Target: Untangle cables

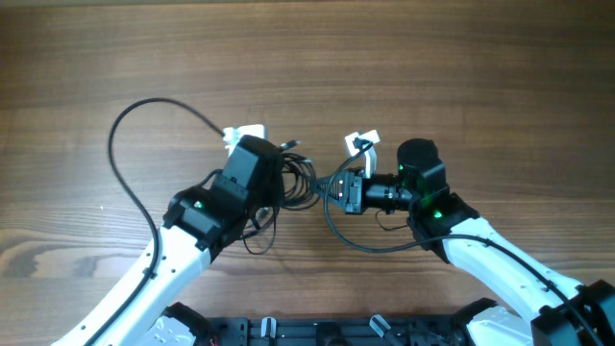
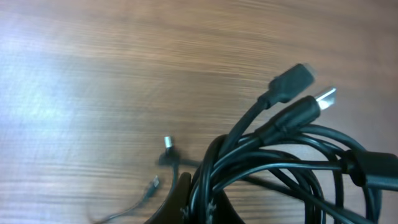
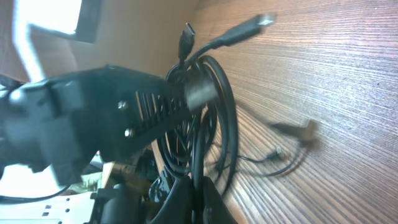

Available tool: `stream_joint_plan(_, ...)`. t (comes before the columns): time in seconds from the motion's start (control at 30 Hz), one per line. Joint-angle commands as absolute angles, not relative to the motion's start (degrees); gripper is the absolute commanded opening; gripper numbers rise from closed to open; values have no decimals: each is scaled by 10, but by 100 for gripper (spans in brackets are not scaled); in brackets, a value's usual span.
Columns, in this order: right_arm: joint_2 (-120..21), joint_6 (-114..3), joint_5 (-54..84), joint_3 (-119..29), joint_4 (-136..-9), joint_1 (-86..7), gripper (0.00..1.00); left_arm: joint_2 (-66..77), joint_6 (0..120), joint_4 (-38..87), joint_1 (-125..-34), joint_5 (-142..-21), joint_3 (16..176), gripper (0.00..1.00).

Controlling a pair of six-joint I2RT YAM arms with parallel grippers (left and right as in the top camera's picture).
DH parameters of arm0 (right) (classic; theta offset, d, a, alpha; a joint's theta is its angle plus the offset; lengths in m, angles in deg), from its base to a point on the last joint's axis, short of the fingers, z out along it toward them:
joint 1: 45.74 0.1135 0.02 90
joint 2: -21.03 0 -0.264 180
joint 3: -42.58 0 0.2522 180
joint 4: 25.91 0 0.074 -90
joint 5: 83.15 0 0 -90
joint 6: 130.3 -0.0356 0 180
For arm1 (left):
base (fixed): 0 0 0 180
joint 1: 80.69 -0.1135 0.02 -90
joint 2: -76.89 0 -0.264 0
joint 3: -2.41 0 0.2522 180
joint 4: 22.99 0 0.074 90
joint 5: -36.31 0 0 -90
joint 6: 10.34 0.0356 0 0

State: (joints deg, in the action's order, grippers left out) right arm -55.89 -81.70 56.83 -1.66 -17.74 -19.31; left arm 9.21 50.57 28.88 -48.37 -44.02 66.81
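Centrally, the cables (image 1: 296, 183) form a knotted bundle held above the counter (image 1: 452, 58), between the two arms. Left end effector (image 2: 190, 208): pressed together on several strands, which rise from between its fingers in the left wrist view. Right end effector (image 3: 193, 202): reaches in from the right, likewise pinching strands at the bundle's right side. The two sit near each other, the bundle spanning the gap. The left arm's own long cable (image 1: 120, 168) leaves its end effector, sweeps out to the left and runs back beside the left arm. The right arm's own cable (image 1: 370, 245) curves under the right end effector. Two plugs (image 2: 297, 79) stick out of the bundle side by side, and a small plug (image 2: 168, 144) hangs above the wood nearby. Two small white pieces (image 1: 246, 133) show just beyond the bundle; what they are cannot be told
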Motion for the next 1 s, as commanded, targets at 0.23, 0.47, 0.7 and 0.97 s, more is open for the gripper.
stream_joint_plan(0.23,-563,-825,564,-19,-225,-229,5,97,265,321,-648,-417,668,4)
stream_joint_plan(0.47,-563,-906,295,-19,-498,-230,25,98,219,300,-648,-418,668,4)
stream_joint_plan(0.7,-563,-889,306,-19,-481,-270,60,98,405,265,-648,-512,668,4)
stream_joint_plan(0.97,-564,-686,490,-19,-324,-271,80,98,594,147,-648,-848,668,4)
